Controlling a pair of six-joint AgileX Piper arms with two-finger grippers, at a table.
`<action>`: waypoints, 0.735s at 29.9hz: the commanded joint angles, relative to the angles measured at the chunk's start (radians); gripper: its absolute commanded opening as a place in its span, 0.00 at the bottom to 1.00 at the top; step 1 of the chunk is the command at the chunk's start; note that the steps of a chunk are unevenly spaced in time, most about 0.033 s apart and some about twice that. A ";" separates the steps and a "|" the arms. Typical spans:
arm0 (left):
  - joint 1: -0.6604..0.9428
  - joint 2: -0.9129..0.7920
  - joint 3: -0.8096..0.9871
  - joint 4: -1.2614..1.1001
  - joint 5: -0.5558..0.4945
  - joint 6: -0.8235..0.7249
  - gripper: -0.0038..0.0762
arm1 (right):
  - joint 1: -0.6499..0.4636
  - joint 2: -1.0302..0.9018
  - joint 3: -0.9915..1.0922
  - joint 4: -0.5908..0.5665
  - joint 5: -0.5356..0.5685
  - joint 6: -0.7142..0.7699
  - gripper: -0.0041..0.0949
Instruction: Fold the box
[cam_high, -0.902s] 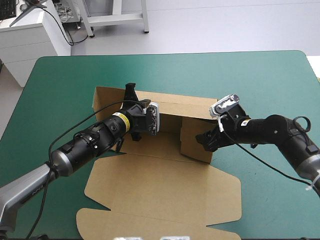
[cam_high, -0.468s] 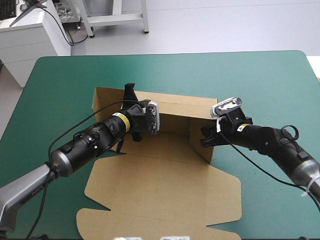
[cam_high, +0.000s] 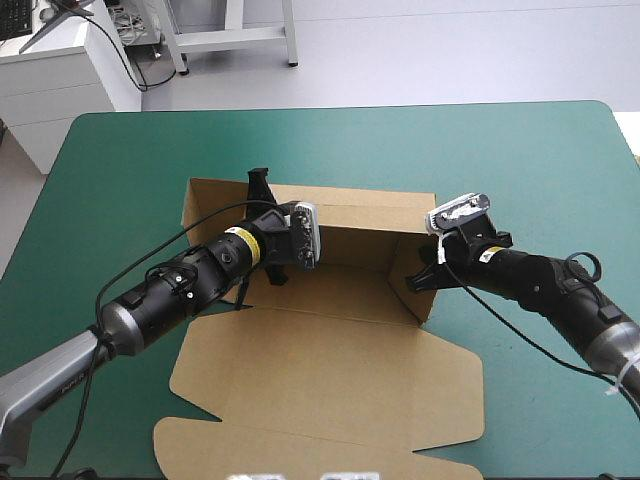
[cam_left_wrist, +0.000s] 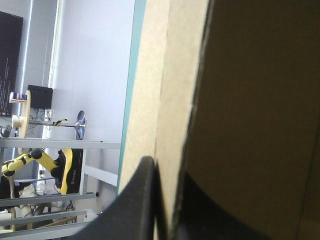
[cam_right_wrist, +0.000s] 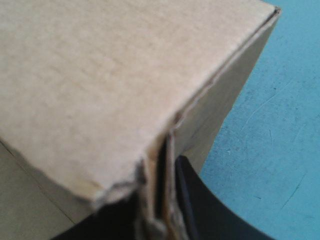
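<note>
Brown cut-board box (cam_high: 330, 365), part-formed, sits mid-worktop (cam_high: 500, 150) on the teal-green cover. Far wall raised. Right side wall raised, meeting the far wall at the far right corner. Broad lid panel and its flaps lie flat, reaching toward the worktop's near edge. Left end of the box is partly hidden behind the left arm; its state cannot be read.

Left pincer (cam_high: 261, 190), two black fin-shaped fingers: pinching the far wall over its top edge, left of the wall's middle. Left wrist view: one finger outside the wall, one inside, board sandwiched between, fingers (cam_left_wrist: 142, 200) all but pressed together.

Right pincer (cam_high: 421, 277), same black fingers: on the right side wall near the far right corner. Right wrist view: fingers nipped on the wall's layered edge just under the corner, board between them, bare teal-green cover beside.
</note>
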 joint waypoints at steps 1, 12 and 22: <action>-0.049 -0.018 -0.015 -0.061 -0.027 -0.027 0.16 | 0.010 -0.012 -0.021 0.030 0.011 -0.010 0.04; -0.147 -0.029 -0.166 -0.146 -0.005 -0.156 0.75 | 0.010 -0.012 -0.046 -0.748 -0.092 0.670 0.05; -0.291 -0.038 -0.263 -0.141 0.248 -0.158 0.66 | 0.006 -0.012 -0.075 -1.016 -0.076 0.923 0.04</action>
